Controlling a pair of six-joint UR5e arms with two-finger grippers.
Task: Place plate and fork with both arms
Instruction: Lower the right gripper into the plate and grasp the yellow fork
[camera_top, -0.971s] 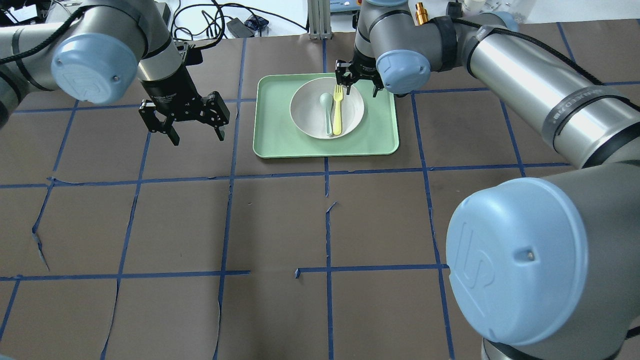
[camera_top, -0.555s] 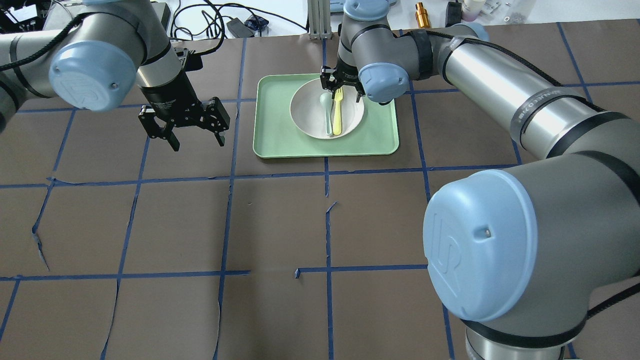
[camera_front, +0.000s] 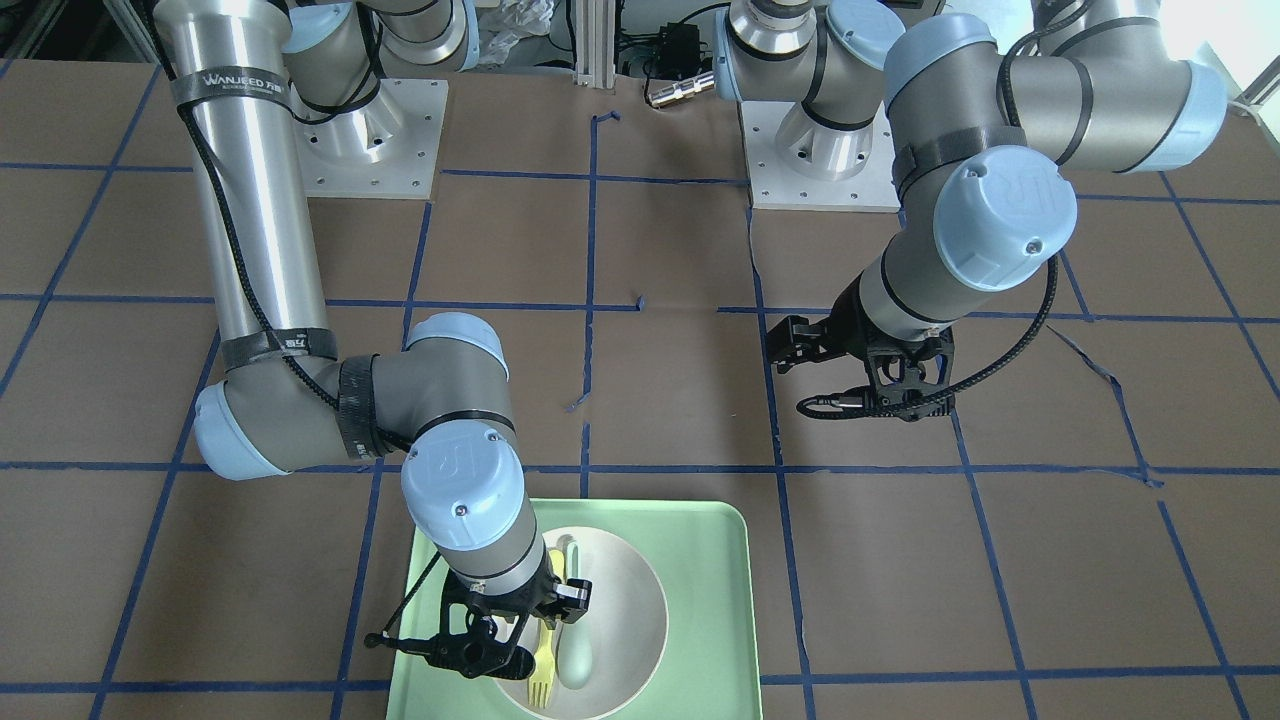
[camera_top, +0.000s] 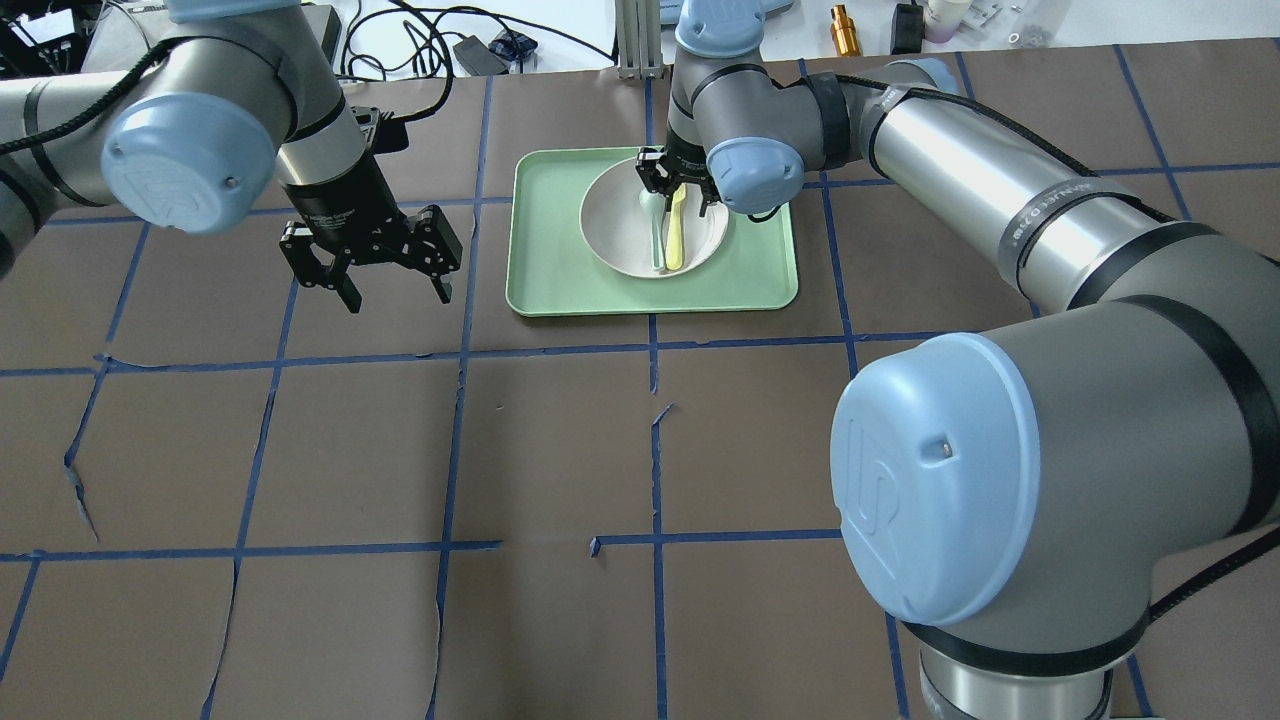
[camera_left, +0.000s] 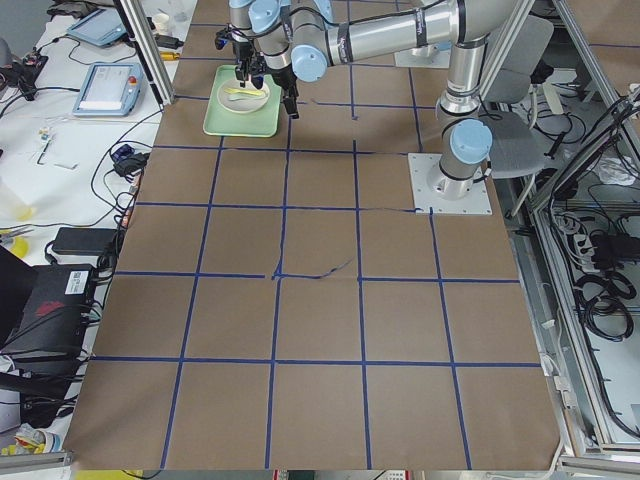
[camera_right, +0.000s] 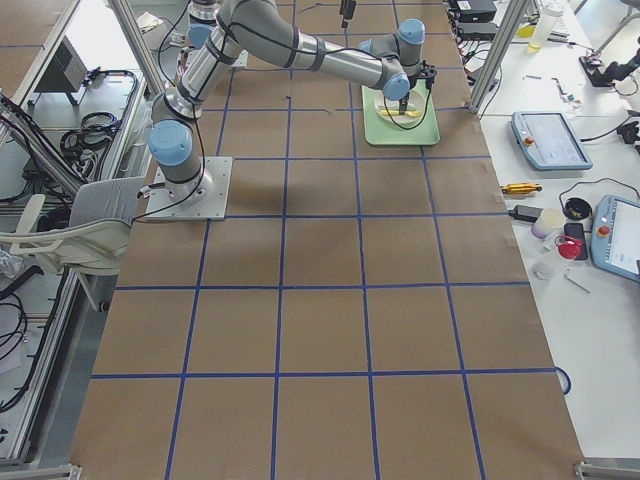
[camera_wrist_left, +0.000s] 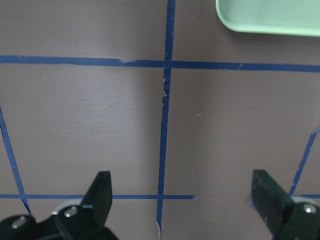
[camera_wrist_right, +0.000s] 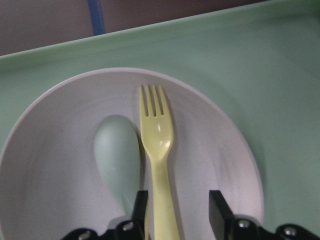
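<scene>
The white plate (camera_top: 620, 225) sits on a mint-green tray (camera_top: 550, 250). The pale yellow fork (camera_top: 675, 240) lies in the plate beside a grey-green spoon (camera_top: 656, 230). My right gripper (camera_top: 678, 188) is low over the plate's far side, open. In the right wrist view its fingers (camera_wrist_right: 220, 212) straddle the fork (camera_wrist_right: 159, 140) handle, with a gap on one side; the spoon (camera_wrist_right: 117, 160) lies just left. My left gripper (camera_top: 365, 265) is open and empty above bare table left of the tray, as the left wrist view (camera_wrist_left: 182, 200) shows.
The table is brown with blue tape grid lines (camera_top: 460, 350). The tray's corner (camera_wrist_left: 270, 15) shows at the top right of the left wrist view. Cables and small items (camera_top: 480, 50) lie beyond the table's far edge.
My right gripper has moved left and down, from over the plate's far rim to over the fork in the plate. The left gripper has barely shifted.
</scene>
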